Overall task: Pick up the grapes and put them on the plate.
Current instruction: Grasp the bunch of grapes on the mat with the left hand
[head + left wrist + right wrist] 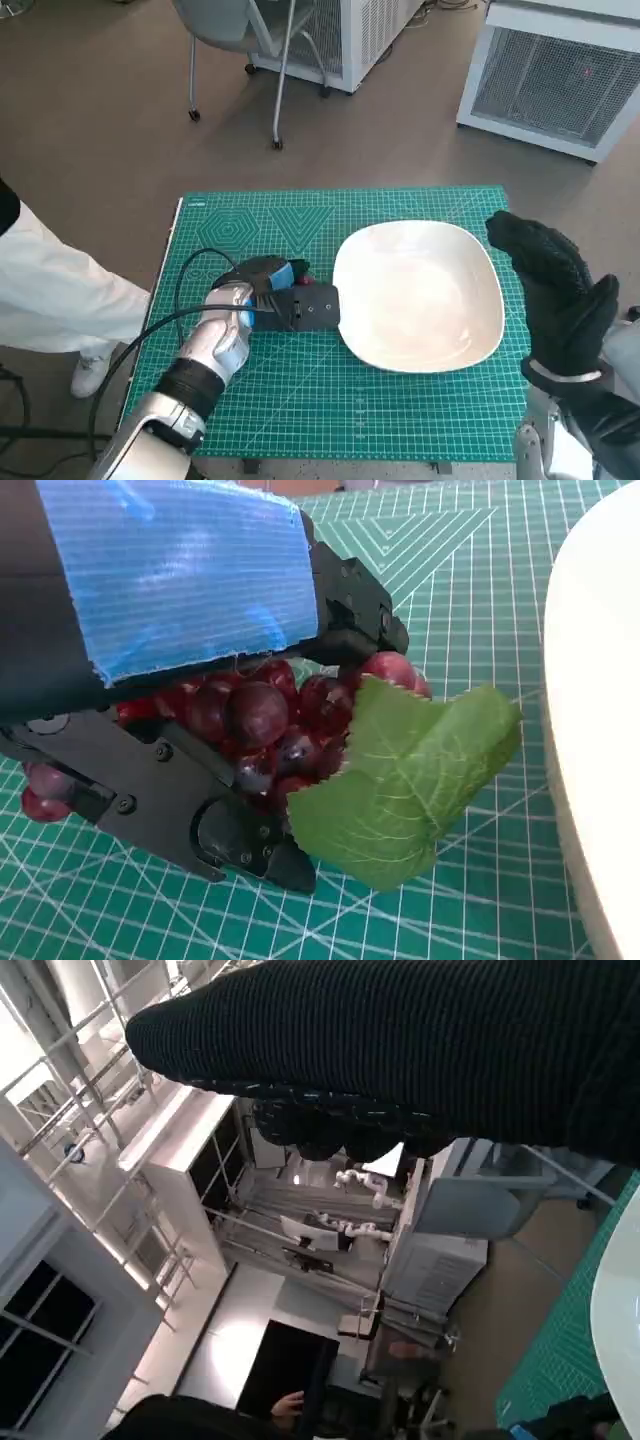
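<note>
Our left hand (190, 680) fingers closed around the grapes (270, 720) on the mat (330, 400), beside the plate (420, 295) holding nothing, our right hand (560, 295) raised, fingers loosely spread

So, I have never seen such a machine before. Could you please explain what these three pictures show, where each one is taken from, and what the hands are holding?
This is a humanoid robot at a small table. One camera on its head looks down on a green cutting mat with an empty white plate. The left hand, black with blue tape, lies beside the plate. The camera behind that hand shows it closed around a bunch of red grapes with a green leaf, low over the mat. The right hand, in a black glove, is raised near the plate and holds nothing. Its own camera mostly sees the room.
</note>
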Motion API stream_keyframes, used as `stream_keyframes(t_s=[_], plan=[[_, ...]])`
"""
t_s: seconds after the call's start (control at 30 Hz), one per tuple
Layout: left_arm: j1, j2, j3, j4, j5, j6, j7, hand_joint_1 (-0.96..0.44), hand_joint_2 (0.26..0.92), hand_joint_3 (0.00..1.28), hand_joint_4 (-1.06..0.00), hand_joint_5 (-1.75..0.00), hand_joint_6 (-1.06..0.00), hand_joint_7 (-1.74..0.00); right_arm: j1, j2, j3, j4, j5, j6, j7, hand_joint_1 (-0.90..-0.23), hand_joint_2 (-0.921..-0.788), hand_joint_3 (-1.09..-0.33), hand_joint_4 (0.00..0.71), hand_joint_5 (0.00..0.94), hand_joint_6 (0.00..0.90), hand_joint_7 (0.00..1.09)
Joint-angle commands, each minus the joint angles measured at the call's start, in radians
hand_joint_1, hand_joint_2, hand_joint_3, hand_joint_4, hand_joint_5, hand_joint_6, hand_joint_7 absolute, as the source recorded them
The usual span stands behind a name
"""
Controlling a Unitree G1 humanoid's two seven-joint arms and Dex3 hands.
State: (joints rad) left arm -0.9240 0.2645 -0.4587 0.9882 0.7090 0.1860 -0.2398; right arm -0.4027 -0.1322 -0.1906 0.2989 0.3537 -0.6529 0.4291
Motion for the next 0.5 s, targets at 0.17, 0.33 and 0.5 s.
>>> stream_keyframes(t_s=[0.17,0.33,0.5], plan=[[-0.018,-0.004,-0.024,0.051,-0.002,-0.024,0.049,0.03,0.788,0.06,-0.36,-1.21,-0.60,-0.03,0.025,0.008,0.005,-0.001,0.002,0.024,-0.003,-0.469,-0.921,-0.557,0.633,0.001,0.270,0.66],[-0.011,0.001,-0.048,0.061,0.017,-0.044,0.116,0.25,0.725,0.33,-0.66,-1.23,-0.77,-0.29,0.026,0.006,0.003,-0.006,0.004,0.028,-0.001,-0.468,-0.921,-0.558,0.633,0.000,0.269,0.66],[0.004,0.009,-0.082,0.050,0.048,-0.052,0.179,0.05,0.863,0.23,-0.57,-1.29,-0.60,-1.09,0.025,0.003,0.000,-0.004,0.005,0.030,0.001,-0.468,-0.921,-0.558,0.633,0.000,0.267,0.67]])
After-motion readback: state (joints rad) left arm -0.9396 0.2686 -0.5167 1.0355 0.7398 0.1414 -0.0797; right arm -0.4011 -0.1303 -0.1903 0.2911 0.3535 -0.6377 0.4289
